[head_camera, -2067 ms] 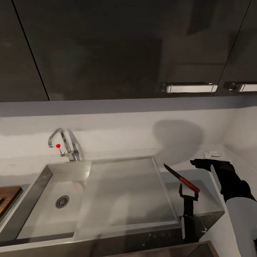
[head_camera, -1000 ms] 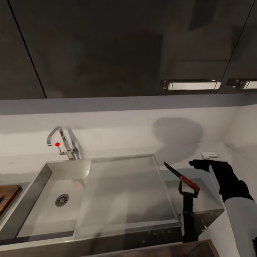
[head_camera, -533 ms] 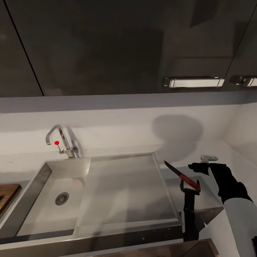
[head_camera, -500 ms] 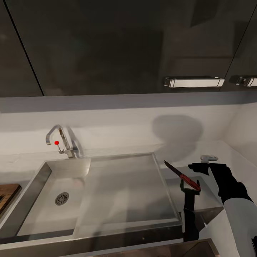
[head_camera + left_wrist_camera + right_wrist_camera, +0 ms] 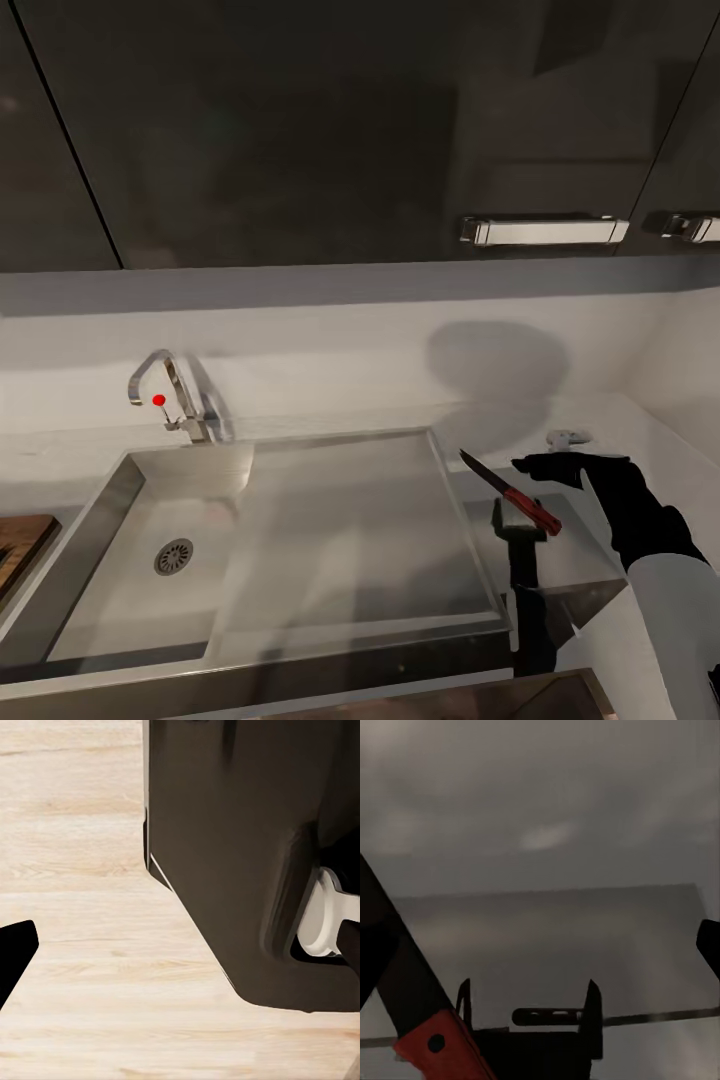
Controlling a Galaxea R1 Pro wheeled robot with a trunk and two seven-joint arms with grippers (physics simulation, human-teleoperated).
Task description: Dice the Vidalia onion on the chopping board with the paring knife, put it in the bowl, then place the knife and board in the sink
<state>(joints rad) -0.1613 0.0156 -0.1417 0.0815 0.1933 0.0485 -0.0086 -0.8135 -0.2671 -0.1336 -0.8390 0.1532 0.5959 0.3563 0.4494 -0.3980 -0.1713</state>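
Head view: rectangular stainless-steel sink [image 5: 150,600] with round drain, flat drainboard and curved chrome faucet [image 5: 170,395] with a red dot, set into the grey countertop [image 5: 590,565] below dark glossy wall cabinets [image 5: 300,130]. Basin holds nothing visible. Corner of the brown wooden chopping board [image 5: 22,545] pokes in at the far left edge, left of the sink.

Right gripper [image 5: 522,522], black, on a black-and-white forearm, sits over the countertop just right of the drainboard's edge. Its fingers are wide open, not around the red handle of the small paring knife [image 5: 505,490]; dark pointed blade angles up and left toward the drainboard, at rest on the surface.

Right wrist view: red handle and dark blade [image 5: 405,997] run diagonally along the left side, grey steel behind.

Left wrist view: pale wood-grain floor [image 5: 75,945] and a dark robot body panel [image 5: 247,855]; one black finger tip [image 5: 15,952] at each side edge; left gripper is wide open.
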